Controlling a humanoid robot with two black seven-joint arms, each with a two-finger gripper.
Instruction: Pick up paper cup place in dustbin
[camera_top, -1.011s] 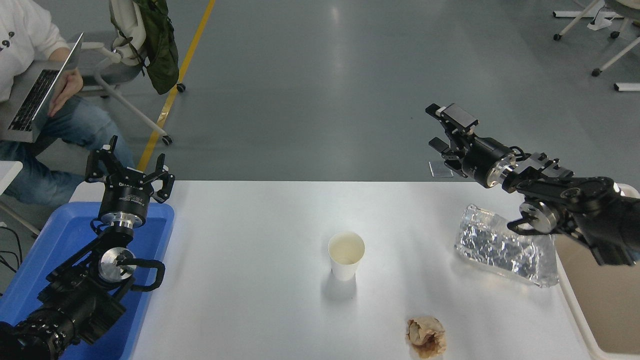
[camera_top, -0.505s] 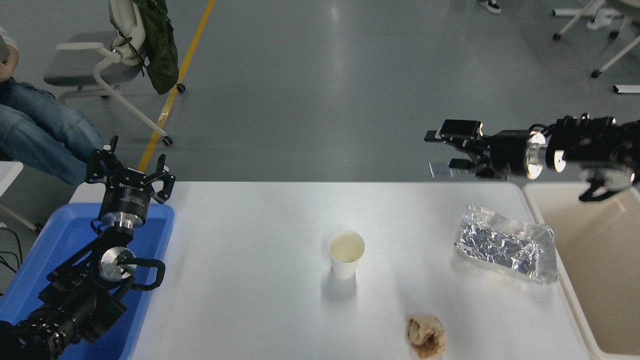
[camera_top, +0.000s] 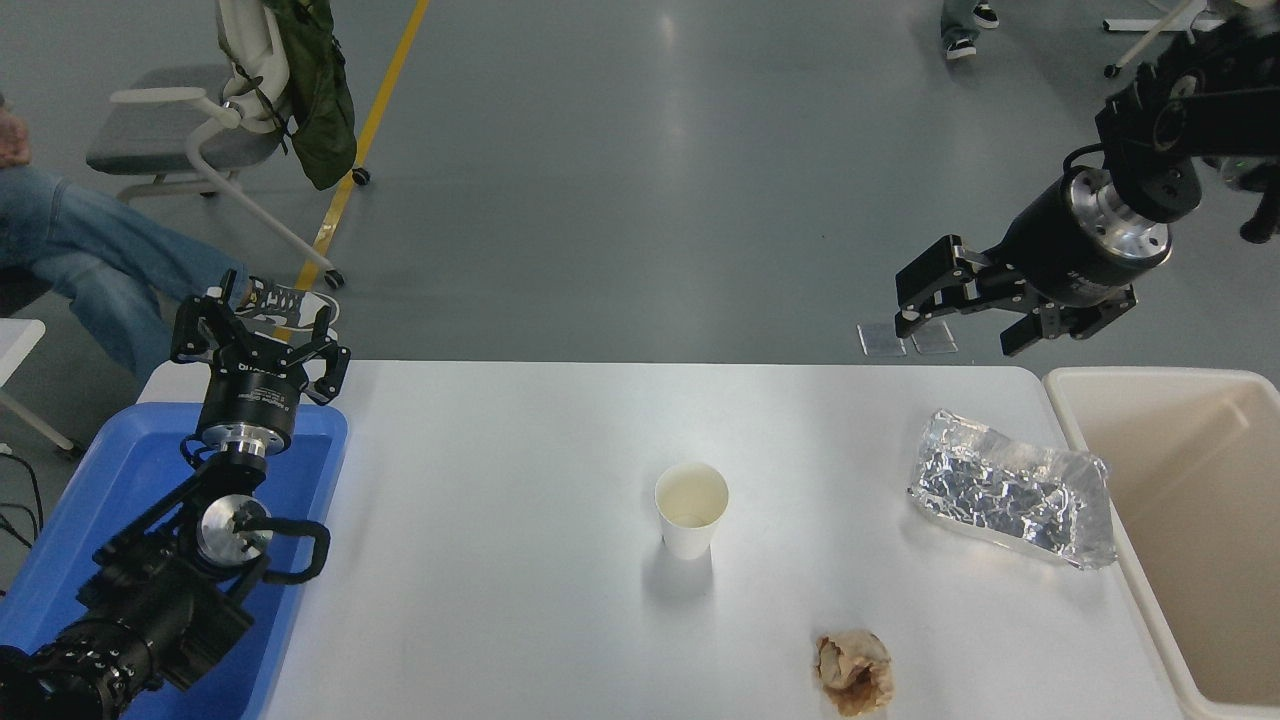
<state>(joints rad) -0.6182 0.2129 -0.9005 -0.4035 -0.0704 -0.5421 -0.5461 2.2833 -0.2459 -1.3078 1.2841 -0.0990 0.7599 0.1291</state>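
Note:
The white paper cup (camera_top: 691, 508) stands upright and open near the middle of the white table (camera_top: 500, 560). The beige dustbin (camera_top: 1190, 520) stands at the table's right edge, with nothing showing inside. My right gripper (camera_top: 965, 322) is open and empty, raised high beyond the table's far right edge, well up and to the right of the cup. My left gripper (camera_top: 258, 335) is open and parked at the lower left over the blue tray.
A crumpled brown paper ball (camera_top: 853, 672) lies near the front edge. A silver foil packet (camera_top: 1012, 488) lies between the cup and the dustbin. A blue tray (camera_top: 130, 500) sits at the left. A person's legs and a chair are at the upper left.
My right arm has risen a little, and its gripper has turned to point down. The seated person at the upper left has shifted.

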